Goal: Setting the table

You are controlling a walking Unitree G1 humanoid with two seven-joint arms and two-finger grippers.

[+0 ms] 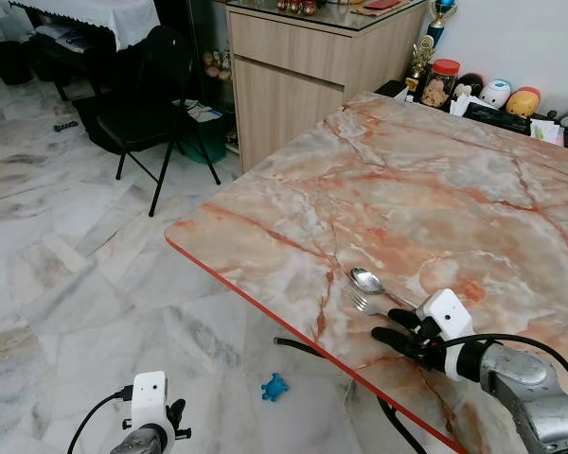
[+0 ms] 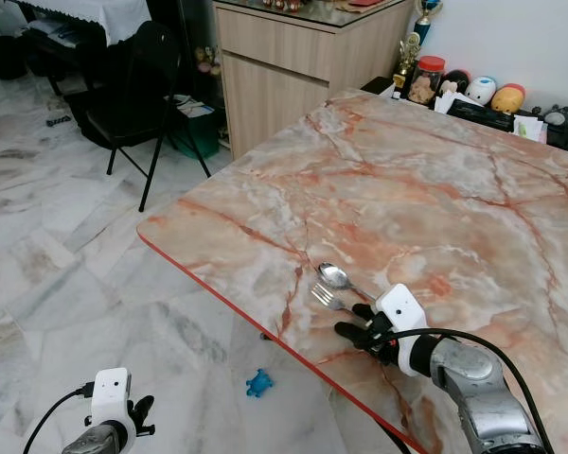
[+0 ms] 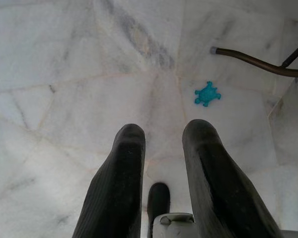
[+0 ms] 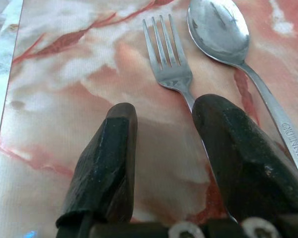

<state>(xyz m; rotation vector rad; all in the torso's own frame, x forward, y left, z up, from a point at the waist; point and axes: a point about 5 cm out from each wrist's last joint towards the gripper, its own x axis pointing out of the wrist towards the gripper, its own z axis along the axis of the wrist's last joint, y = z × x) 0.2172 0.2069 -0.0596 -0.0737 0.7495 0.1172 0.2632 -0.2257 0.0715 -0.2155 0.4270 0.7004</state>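
The marble-patterned desk (image 1: 426,189) with its red edge takes up most of what I see, set on a pale marble floor (image 1: 66,284). Beyond its far corner stands a wooden cabinet (image 1: 293,76), and a black folding chair (image 1: 147,95) sits on the floor to my left. Along the desk's far side runs a row of small things: a trophy (image 1: 421,57), a red-lidded jar (image 1: 442,82) and a few round toys.

My right gripper (image 1: 390,326) rests low on the desk near its front edge, its two black fingers spread apart with bare desk between them. The fork (image 4: 170,64) lies flat just ahead of it; its handle runs under my one finger (image 4: 238,148), though I cannot tell whether they touch. The spoon (image 4: 223,32) lies bowl up just beside the fork, the two nearly parallel.

My left gripper (image 3: 164,148) hangs over the floor, fingers parted. A small blue turtle toy (image 3: 207,93) lies on the floor beyond it, near the desk's dark metal leg (image 3: 253,62).
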